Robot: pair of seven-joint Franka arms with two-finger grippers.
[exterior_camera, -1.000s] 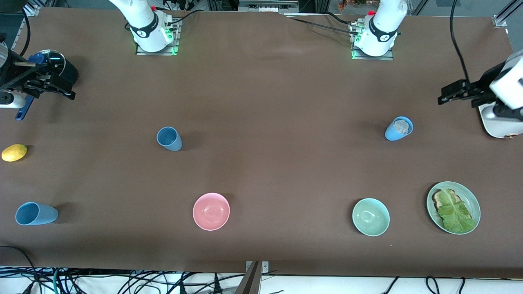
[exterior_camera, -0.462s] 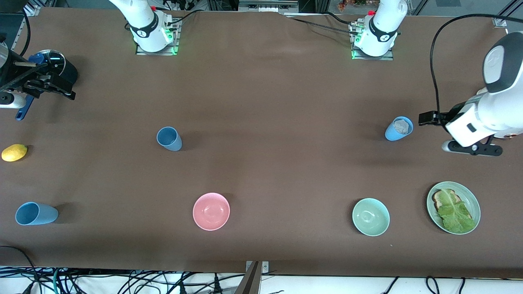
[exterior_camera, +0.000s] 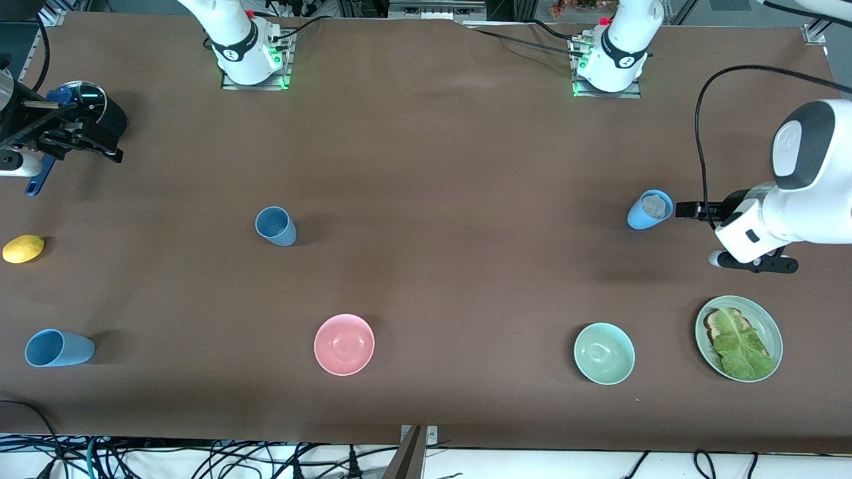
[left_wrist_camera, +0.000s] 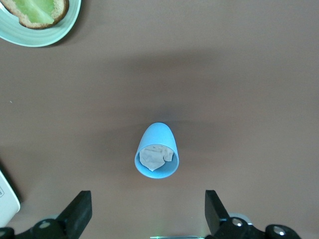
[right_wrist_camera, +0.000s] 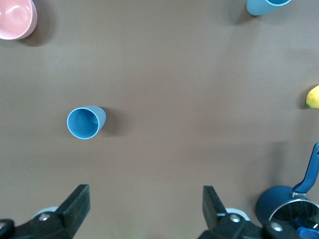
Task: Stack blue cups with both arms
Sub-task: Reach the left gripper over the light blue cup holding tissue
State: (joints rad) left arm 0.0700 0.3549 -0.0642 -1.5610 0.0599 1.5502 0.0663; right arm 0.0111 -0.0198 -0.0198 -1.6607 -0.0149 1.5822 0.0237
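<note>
Front view: high, facing the arm bases, takes in the whole worktop (exterior_camera: 426, 166). Left wrist view: looks straight down past the left gripper (left_wrist_camera: 147, 211), close over the stuffed blue cup (left_wrist_camera: 157, 152), also in front view. Right wrist view: higher, straight down past the right gripper (right_wrist_camera: 144, 209), shares the dusky blue cup (right_wrist_camera: 85, 122).

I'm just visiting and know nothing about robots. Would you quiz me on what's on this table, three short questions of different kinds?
1. True or false: the light blue cup with crumpled paper inside stands beside the left gripper.
2. How many blue tumblers are on the table? A) one B) two C) three
3. Fill in: the round pale green plate holds toast topped with ____.

Key
1. True; the gripper is open, not holding it.
2. C: that one, the dusky blue cup, and the light blue cup near the yellow lemon's end.
3. Lettuce.
</note>
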